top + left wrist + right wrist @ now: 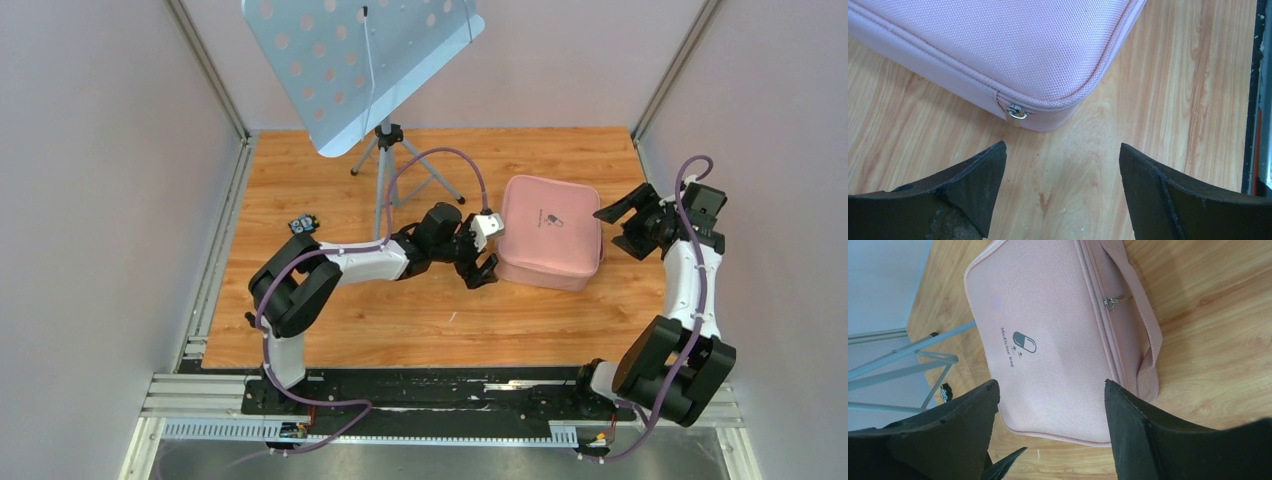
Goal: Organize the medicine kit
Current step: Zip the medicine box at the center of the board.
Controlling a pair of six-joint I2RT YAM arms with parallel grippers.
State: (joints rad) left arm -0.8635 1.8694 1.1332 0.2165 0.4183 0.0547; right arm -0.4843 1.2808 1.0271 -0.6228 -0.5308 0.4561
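Left gripper (1063, 149), jaws spread and empty, sits just off the near-left corner of the medicine kit (551, 245), which lies zipped on the table's (400, 315) right half. Right gripper (1050, 385), likewise spread and empty, hovers farther off. The zipper pull (1017, 112) faces the left gripper.

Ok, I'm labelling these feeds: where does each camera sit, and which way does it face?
Top: above and behind, looking down on the table; both arms show.
Left wrist: faces a corner of the pink case and its zip pull, past the open left gripper.
Right wrist: faces the case's lid, past the open right gripper.
All three share the case.
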